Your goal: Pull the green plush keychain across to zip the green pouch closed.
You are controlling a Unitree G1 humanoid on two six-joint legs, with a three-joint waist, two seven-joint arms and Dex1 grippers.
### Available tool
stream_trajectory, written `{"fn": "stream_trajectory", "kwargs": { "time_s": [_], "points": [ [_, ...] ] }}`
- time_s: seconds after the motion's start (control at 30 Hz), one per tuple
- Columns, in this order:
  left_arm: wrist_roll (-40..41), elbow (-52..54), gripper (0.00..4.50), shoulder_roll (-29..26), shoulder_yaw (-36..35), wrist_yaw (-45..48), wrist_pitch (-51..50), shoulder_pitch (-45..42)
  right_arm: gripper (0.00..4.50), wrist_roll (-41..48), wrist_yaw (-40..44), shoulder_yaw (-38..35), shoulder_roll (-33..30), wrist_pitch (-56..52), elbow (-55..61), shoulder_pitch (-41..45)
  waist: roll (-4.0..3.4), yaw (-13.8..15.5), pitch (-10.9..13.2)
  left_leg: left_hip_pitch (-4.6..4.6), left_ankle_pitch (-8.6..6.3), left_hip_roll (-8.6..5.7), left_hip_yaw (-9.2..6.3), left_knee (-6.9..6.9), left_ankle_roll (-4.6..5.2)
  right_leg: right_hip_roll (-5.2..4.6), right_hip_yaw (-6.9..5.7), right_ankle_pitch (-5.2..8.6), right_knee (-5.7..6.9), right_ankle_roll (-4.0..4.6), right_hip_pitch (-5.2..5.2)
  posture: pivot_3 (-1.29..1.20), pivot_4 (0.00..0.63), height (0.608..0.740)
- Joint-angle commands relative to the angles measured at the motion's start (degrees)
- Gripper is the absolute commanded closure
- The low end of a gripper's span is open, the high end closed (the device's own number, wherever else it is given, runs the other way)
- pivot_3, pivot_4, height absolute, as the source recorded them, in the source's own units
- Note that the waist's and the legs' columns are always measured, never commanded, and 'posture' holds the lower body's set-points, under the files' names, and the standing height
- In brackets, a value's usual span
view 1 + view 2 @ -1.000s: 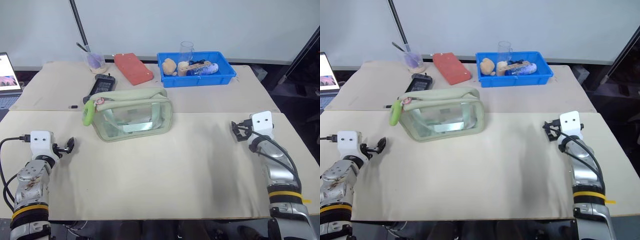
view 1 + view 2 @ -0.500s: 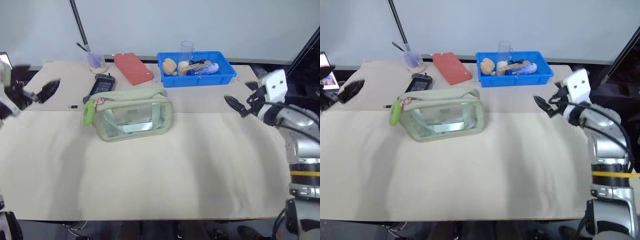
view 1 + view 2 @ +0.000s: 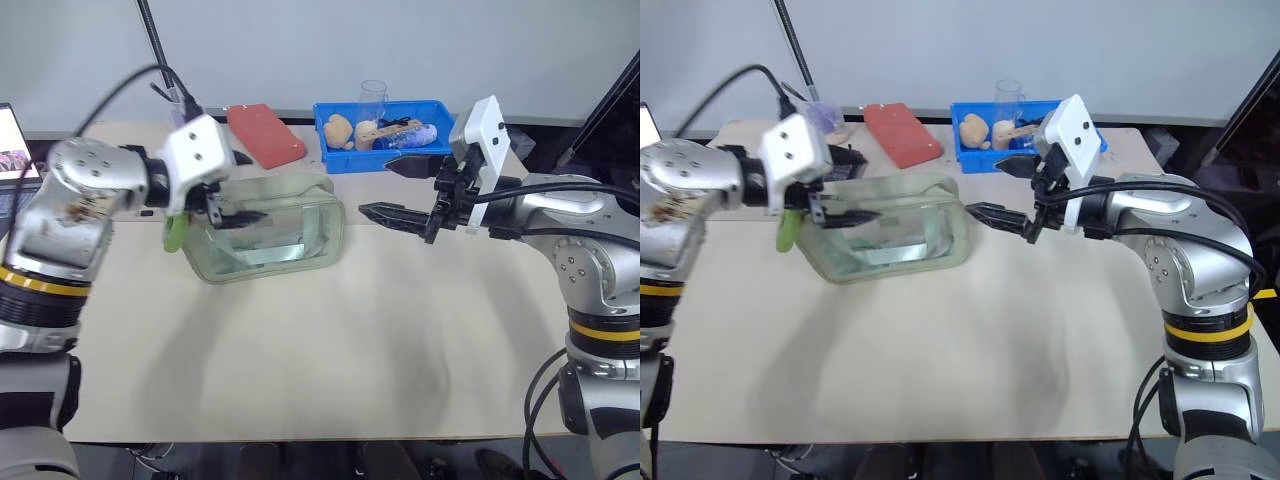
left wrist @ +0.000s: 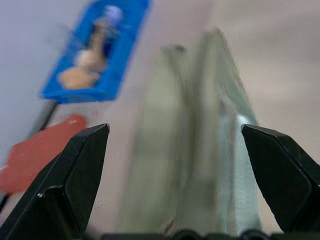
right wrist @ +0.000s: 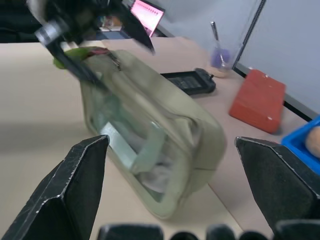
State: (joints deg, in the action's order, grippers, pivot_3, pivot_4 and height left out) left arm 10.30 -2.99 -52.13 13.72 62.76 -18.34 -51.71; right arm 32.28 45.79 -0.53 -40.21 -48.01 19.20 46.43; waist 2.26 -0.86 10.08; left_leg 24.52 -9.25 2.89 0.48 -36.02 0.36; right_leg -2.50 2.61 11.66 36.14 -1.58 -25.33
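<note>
the green pouch [image 3: 266, 228] lies on the desk [image 3: 330, 350], long axis across the robot's front, top zipper facing up. the green plush keychain [image 3: 177, 227] hangs at the pouch's left end, so by judgement the zipper is closed along its full length and the pull must travel toward the right end.

the left gripper [image 3: 232, 205] hovers over the left end of the pouch, just beside the keychain, its fingers spread wide and pinching nothing. this placement suits a grasp on the keychain, not yet made.

the right gripper [image 3: 400, 190] is held off the pouch's right end, near it but apart, fingers [image 5: 280, 185] spread wide and empty. this position suits bracing the right end so the pouch does not slide when the zipper is pulled.

a blue bin [image 3: 440, 150] and a red block [image 3: 266, 136] stand behind, clear of the work.
</note>
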Motion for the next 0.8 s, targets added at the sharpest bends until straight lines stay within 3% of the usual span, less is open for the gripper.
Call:
{"fn": "stream_trajectory", "kwargs": {
  "time_s": [0.03, 0.1, 0.33, 0.37, 0.63, 0.8],
  "points": [
    [-5.4, -3.8, 0.25, 0.1, 0.6, 1.3, 7.2, -2.8, 0.01, -0.1, -1.2, -0.8, -1.2, -0.4, 3.5, -0.4, 0.00, 0.0, 0.0, 0.04, 0.00, 0.00, 0.00, -0.02, 0.00, 0.00, 0.00, 0.00, 0.00, 0.00, -0.03, 0.00, 0.150, 0.740],
    [-6.5, -5.5, 0.83, 0.5, 0.6, 2.2, 9.6, -3.2, 0.00, 0.3, -1.7, -1.1, -1.4, -0.9, 4.7, -0.8, 0.00, 0.0, 0.0, 0.08, 0.00, 0.00, -0.01, -0.04, 0.00, 0.00, 0.00, -0.01, 0.01, 0.00, -0.06, 0.00, 0.150, 0.740],
    [-7.7, -8.1, 4.16, 2.4, -0.7, 4.4, 13.1, -4.4, 0.00, 0.9, -3.0, -1.7, -1.9, -2.1, 6.3, -1.6, 0.00, 0.1, 0.0, 0.15, 0.00, 0.00, -0.01, -0.17, 0.00, -0.01, -0.01, -0.01, 0.04, -0.03, -0.05, 0.00, 0.150, 0.740],
    [-7.7, -8.2, 4.43, 2.7, -0.9, 4.7, 13.5, -4.5, 0.00, 0.8, -2.9, -1.7, -2.1, -2.0, 6.2, -1.8, 0.00, 0.1, 0.0, 0.15, 0.00, 0.00, -0.01, -0.18, 0.00, -0.01, -0.01, -0.01, 0.05, -0.03, -0.05, 0.00, 0.150, 0.740],
    [-3.1, -8.1, 4.43, 2.7, -1.6, 16.2, 27.2, -2.7, 0.00, -0.4, 1.5, -0.6, -4.9, 0.9, 3.0, -1.6, 0.00, 0.1, 0.0, 0.17, 0.00, 0.00, -0.01, -0.20, 0.01, -0.01, -0.01, -0.02, 0.05, -0.02, -0.06, 0.00, 0.150, 0.740],
    [-2.2, -11.1, 4.43, 4.9, -2.1, 17.6, 33.0, -3.1, 0.00, -1.1, 3.1, 0.5, -5.0, 2.2, 1.9, -1.5, 0.00, 0.1, 0.0, 0.16, 0.00, 0.00, -0.02, -0.25, 0.01, -0.01, 0.00, -0.03, 0.09, -0.01, -0.04, 0.00, 0.150, 0.740]
  ]
}}
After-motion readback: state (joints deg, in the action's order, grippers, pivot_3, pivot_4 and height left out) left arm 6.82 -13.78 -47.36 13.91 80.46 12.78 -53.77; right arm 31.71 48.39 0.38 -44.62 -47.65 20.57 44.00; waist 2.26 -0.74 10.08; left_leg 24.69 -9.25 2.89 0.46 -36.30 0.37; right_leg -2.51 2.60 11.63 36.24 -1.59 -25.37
